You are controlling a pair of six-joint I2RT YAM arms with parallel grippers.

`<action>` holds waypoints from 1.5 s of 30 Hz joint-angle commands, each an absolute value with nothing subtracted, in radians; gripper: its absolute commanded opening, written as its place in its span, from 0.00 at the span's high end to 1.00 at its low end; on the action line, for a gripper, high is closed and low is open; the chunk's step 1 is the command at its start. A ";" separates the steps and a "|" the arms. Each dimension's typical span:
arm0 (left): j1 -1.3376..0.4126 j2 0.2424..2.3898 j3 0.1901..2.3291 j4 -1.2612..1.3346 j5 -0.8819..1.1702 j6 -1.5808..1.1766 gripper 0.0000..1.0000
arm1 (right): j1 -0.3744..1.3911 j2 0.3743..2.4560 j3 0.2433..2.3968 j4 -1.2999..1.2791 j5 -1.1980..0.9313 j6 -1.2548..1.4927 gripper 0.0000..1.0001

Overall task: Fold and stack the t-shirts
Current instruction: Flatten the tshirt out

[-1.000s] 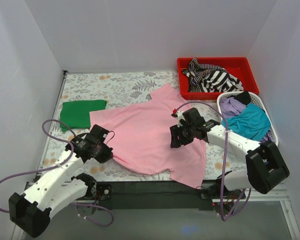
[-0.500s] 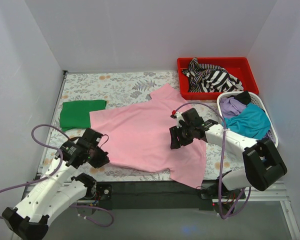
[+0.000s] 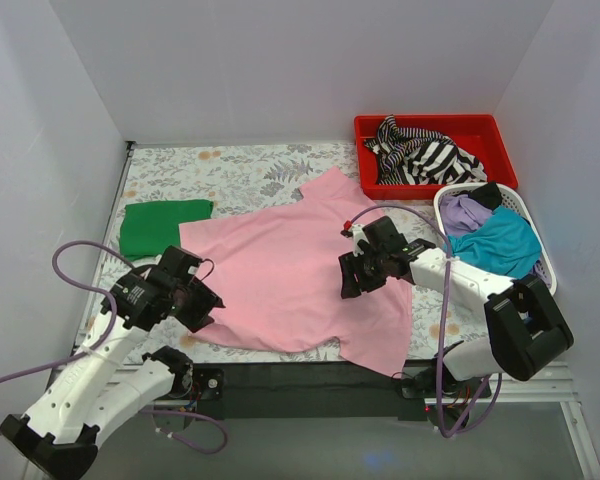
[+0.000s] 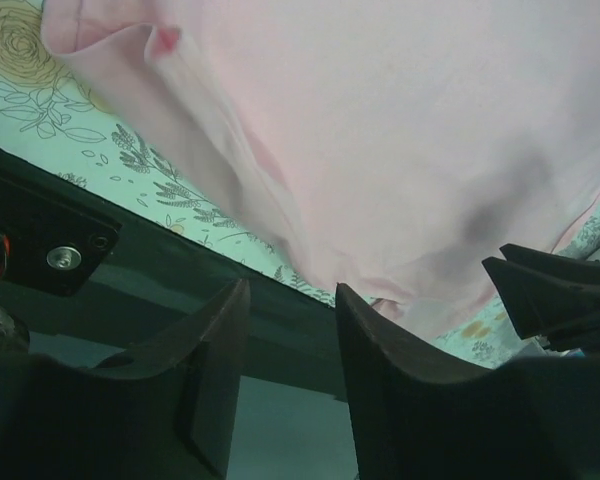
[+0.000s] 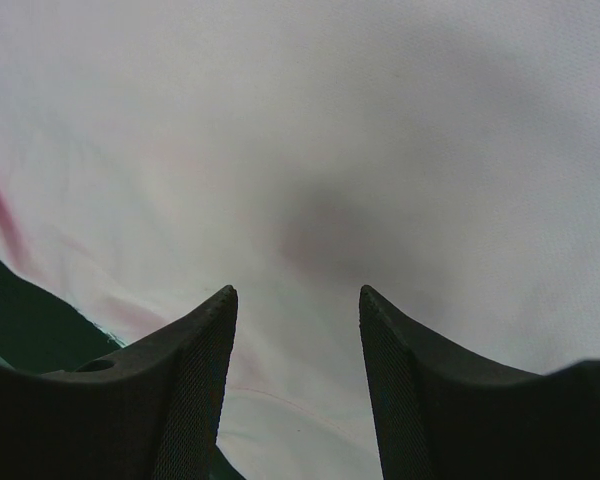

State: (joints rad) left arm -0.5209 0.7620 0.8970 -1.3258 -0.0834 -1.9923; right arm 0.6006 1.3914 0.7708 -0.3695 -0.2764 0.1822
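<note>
A large light pink t-shirt (image 3: 290,270) lies spread flat across the middle of the table. My left gripper (image 3: 195,308) hovers at its near-left hem, open and empty. In the left wrist view (image 4: 291,288) the pink cloth (image 4: 400,130) lies beyond the fingertips, not between them. My right gripper (image 3: 350,282) is open just above the shirt's right half, and the right wrist view (image 5: 296,290) shows only pink cloth (image 5: 340,140) below the fingers. A folded dark green t-shirt (image 3: 160,225) lies at the left.
A red bin (image 3: 500,135) at the back right holds a black-and-white striped shirt (image 3: 425,155). A white basket (image 3: 540,250) at the right holds teal (image 3: 495,240) and purple (image 3: 465,212) shirts. A dark strip (image 4: 130,290) runs along the table's near edge.
My left arm has risen at the near left. The pink shirt's near-left hem now lies further out to the left. The right arm has barely moved.
</note>
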 commanded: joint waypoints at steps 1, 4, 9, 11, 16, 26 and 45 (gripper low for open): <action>-0.525 0.755 0.922 -1.345 -0.060 -1.997 0.60 | 0.600 1.399 0.811 -0.364 -0.285 0.170 0.42; -0.526 0.765 0.951 -1.342 -0.090 -1.988 0.54 | 0.600 1.404 0.815 -0.365 -0.275 0.170 0.42; -0.526 0.788 0.971 -1.261 -0.117 -1.951 0.53 | 0.600 1.410 0.825 -0.368 -0.244 0.175 0.42; -0.526 0.823 0.963 -1.229 -0.127 -1.941 0.53 | 0.600 1.420 0.837 -0.367 -0.305 0.170 0.42; -0.526 0.903 0.890 -1.057 -0.138 -1.895 0.53 | 0.630 1.514 0.917 -0.321 -0.512 0.157 0.43; -0.526 1.114 0.894 -0.929 -0.267 -1.816 0.53 | 0.842 1.638 1.009 -0.314 -0.460 0.173 0.44; -0.526 1.158 0.684 -0.947 -0.282 -1.879 0.57 | 0.848 1.536 1.022 -0.339 -0.382 0.176 0.42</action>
State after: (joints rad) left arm -0.5213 1.1965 0.6930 -0.9607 -0.2333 -1.8423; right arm 0.8501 1.5558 0.9913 -0.3401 -0.3874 0.1867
